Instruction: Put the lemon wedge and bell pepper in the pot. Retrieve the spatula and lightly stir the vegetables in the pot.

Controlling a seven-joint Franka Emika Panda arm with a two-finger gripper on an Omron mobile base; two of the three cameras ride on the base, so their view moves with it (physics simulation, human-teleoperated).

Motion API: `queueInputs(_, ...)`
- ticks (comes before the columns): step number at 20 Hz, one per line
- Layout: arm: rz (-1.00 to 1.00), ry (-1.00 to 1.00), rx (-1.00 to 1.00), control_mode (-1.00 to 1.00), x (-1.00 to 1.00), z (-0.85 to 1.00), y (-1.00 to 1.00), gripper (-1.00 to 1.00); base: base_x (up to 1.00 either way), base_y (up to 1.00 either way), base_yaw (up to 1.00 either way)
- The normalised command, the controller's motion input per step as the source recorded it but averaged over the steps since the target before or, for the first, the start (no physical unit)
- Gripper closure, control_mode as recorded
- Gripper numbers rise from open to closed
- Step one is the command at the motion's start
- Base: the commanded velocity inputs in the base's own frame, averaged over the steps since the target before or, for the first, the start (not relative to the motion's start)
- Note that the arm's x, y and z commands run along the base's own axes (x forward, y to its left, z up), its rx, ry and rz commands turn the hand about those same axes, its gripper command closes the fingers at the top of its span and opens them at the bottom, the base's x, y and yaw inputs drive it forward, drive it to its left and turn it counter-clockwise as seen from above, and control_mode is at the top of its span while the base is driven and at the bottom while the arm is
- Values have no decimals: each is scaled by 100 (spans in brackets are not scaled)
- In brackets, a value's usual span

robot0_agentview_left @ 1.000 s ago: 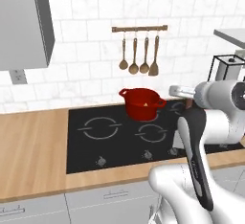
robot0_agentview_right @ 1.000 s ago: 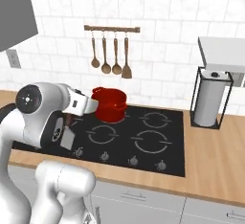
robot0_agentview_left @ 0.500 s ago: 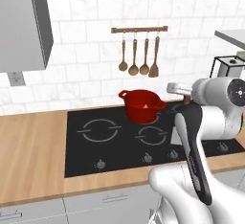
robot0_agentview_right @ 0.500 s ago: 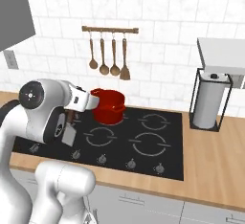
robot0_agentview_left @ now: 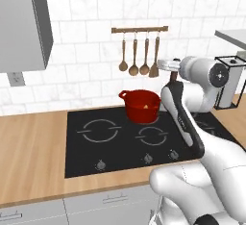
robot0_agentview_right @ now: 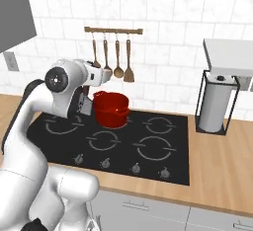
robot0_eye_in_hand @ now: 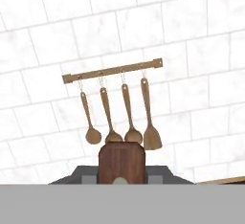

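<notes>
- Whereas a second ago the gripper (robot0_agentview_left: 168,66) hung lower, off the pot's right side, in the left base view it now stands higher, level with the wooden utensils (robot0_agentview_left: 139,58) on the wall and just right of the pot (robot0_agentview_left: 141,106). A dark length, judged to be the handle of the spatula (robot0_agentview_left: 174,78), hangs below it. The lemon wedge (robot0_agentview_left: 145,106) shows as a pale speck inside the pot. The bell pepper cannot be told from the red interior.
- In the right base view the spatula's grey blade (robot0_agentview_right: 87,107) has come up from over the hob (robot0_agentview_right: 148,148) and hangs just beside the pot's left wall, about at rim height.
- In the hand view a dark-brown block, the spatula handle's end (robot0_eye_in_hand: 121,161), sits at the gripper's mouth (robot0_eye_in_hand: 121,179). The jaws appear closed on it, with the wall rack (robot0_eye_in_hand: 112,71) beyond.
- Reading: retrieval looks complete. What remains is to carry the blade over the rim and stir.
</notes>
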Motion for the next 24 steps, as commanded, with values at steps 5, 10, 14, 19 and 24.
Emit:
queueInputs(5,0,-1,-13,-100,100,-8,2,100,0,0,0)
queueInputs(10,0,6,-10,-100,100,-26,6,100,0,0,0)
queueInputs(14,0,18,-5,-100,100,-53,32,100,0,0,0)
queueInputs(19,0,9,0,-100,98,-46,13,100,0,0,0)
queueInputs(24,0,0,0,-100,81,-53,0,100,0,0,0)
